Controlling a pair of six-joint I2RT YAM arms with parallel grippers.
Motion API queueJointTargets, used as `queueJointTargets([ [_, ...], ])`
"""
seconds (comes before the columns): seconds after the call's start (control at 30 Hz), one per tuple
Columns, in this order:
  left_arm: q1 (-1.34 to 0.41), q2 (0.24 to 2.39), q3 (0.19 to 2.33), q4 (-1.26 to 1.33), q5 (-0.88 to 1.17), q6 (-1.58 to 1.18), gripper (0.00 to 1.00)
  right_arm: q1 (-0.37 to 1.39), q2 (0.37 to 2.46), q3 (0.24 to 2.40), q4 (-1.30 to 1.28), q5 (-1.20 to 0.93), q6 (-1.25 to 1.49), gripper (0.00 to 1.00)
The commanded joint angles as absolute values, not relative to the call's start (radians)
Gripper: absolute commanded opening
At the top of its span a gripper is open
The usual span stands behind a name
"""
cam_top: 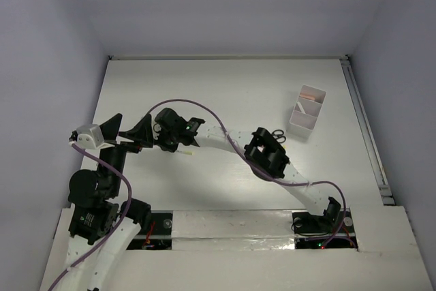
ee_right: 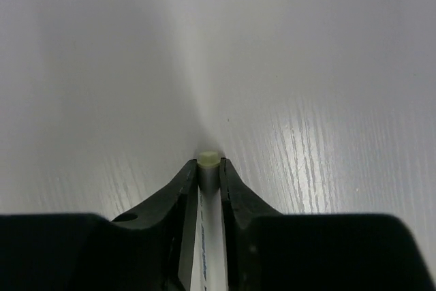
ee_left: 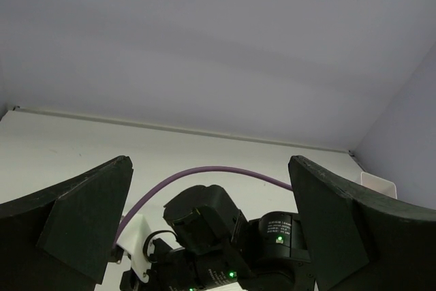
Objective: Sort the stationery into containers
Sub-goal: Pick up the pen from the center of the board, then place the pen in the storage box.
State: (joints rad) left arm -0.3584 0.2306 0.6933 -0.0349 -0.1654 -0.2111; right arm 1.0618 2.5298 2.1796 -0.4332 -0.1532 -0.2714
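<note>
Pinching the pen (ee_right: 210, 160) close to its pale yellow end, my right gripper (ee_right: 209, 170) presses on it from both sides, and the white body runs back between the fingers toward the wrist camera. This happens left of the middle of the table (cam_top: 225, 86), nearer to the left edge than to the right one. I cannot tell if the pen is already off the surface.

My left gripper (ee_left: 210, 168) is spread wide and holds nothing. It faces the right wrist from the left-edge side, so I think it should keep apart while the right arm moves.

The step in hand, as I judge it, is to carry this pen to the container (cam_top: 302, 122), which stands toward the far right corner, well apart from the pen. Because the pinch is near one end, the pen may swing, so I would lift slowly and keep the squeeze firm. The scissors (cam_top: 276, 135) lie just beside my right elbow, between pen and container, and I would pass above them. The box looks light, so I would let go only when the pen is inside the rim.

Some tiny print shows on the pen body, too small to read. I see no other label or brand.
</note>
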Motion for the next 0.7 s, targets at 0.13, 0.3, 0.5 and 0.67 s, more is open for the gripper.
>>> queueJointTargets([
  [0.13, -0.356, 0.219, 0.69, 0.002, -0.153, -0.212, 0.99, 1.068, 2.534, 2.149, -0.482, -0.094, -0.302, 0.0],
  [0.3, -0.356, 0.219, 0.69, 0.002, -0.152, -0.212, 0.99, 1.03, 2.372, 1.975, -0.264, -0.019, -0.246, 0.0],
  [0.5, -0.365, 0.218, 0.689, 0.003, -0.15, -0.212, 0.99, 0.891, 1.892, 1.331, 0.469, 0.239, -0.06, 0.0],
  [0.67, -0.365, 0.212, 0.689, 0.003, -0.147, -0.212, 0.99, 0.718, 1.656, 1.047, 0.743, 0.351, -0.014, 0.0],
])
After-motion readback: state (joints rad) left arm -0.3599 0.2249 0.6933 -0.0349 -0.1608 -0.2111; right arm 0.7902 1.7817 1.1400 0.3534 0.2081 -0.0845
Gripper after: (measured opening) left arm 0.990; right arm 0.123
